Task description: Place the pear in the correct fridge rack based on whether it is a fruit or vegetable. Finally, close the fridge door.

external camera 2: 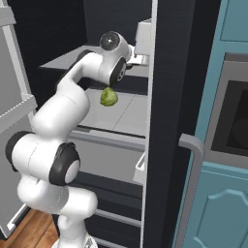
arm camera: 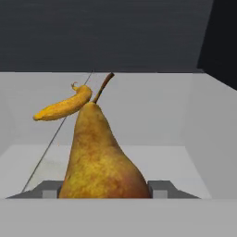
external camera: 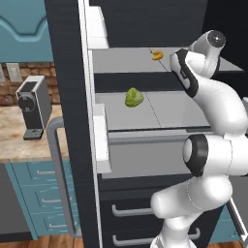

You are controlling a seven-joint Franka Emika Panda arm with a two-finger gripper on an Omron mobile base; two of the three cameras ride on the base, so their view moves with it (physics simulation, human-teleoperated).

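While the claw (arm camera: 104, 192) clamps the pear (arm camera: 99, 157) upright, open shelf (external camera: 126, 60) stretches ahead, with a banana (arm camera: 64, 106) lying beyond and the fridge wall at right.

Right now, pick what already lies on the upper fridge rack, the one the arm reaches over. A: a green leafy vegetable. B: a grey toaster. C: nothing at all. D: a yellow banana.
D: the banana lies on the upper fridge rack, while the green leafy vegetable sits on the slab below; in the hand view the banana lies just behind the pear.
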